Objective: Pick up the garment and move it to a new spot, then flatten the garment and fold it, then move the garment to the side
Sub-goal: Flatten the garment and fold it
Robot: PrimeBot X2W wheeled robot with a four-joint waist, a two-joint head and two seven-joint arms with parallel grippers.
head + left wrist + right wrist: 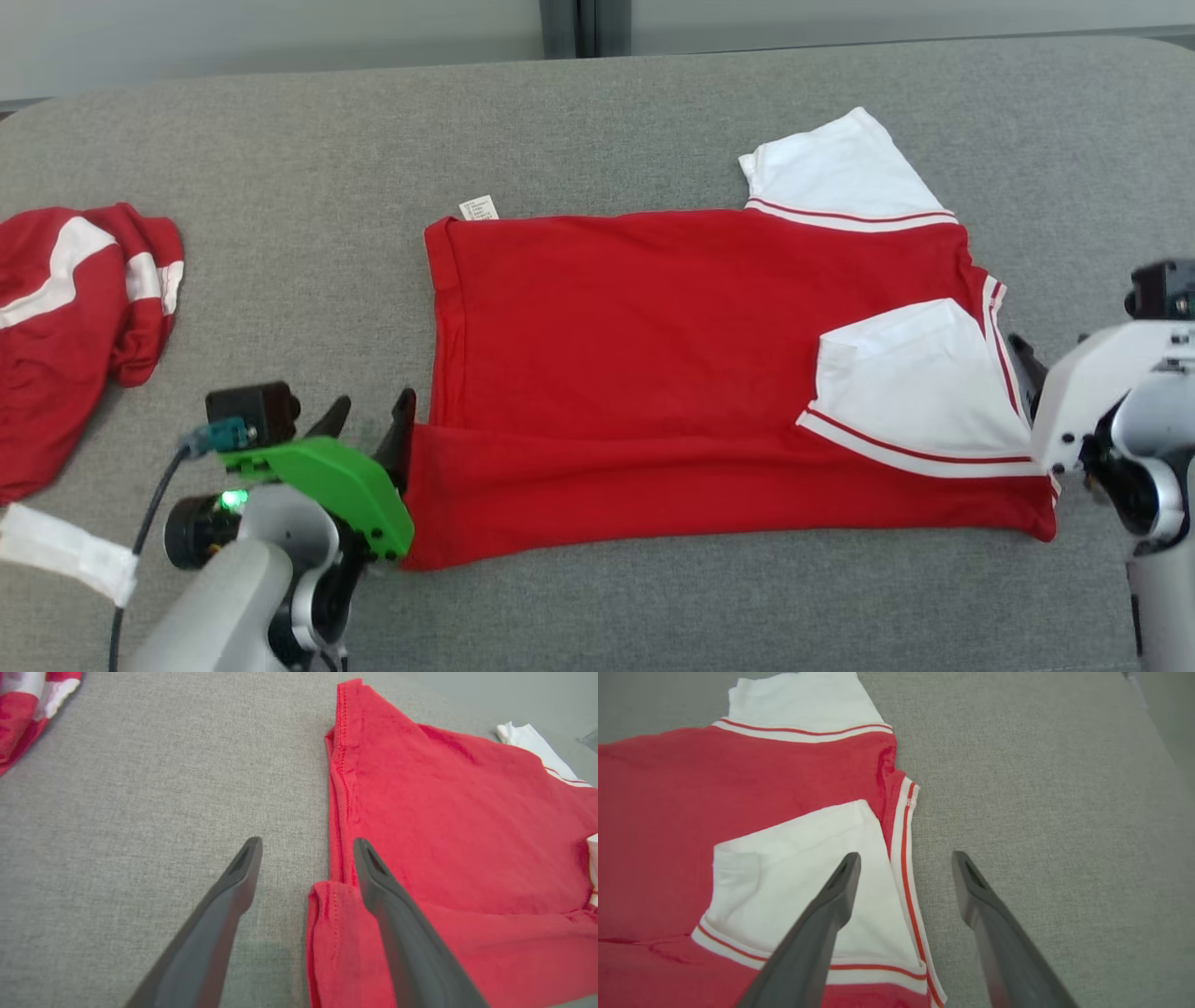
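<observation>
The garment is a red shirt with white, red-striped sleeves, lying flat on the grey surface with its near long edge folded over the body. One white sleeve lies folded onto the red cloth; the other sticks out past the far edge. My left gripper stands open at the garment's left hem, and in the left wrist view its fingers straddle the folded hem corner with nothing gripped. My right gripper is open over the garment's right edge, one finger above the white sleeve, the other above the bare grey surface.
A second red-and-white garment lies crumpled at the far left of the grey padded surface. A small white label pokes out at the shirt's far left corner. The surface's back edge runs along the top of the head view.
</observation>
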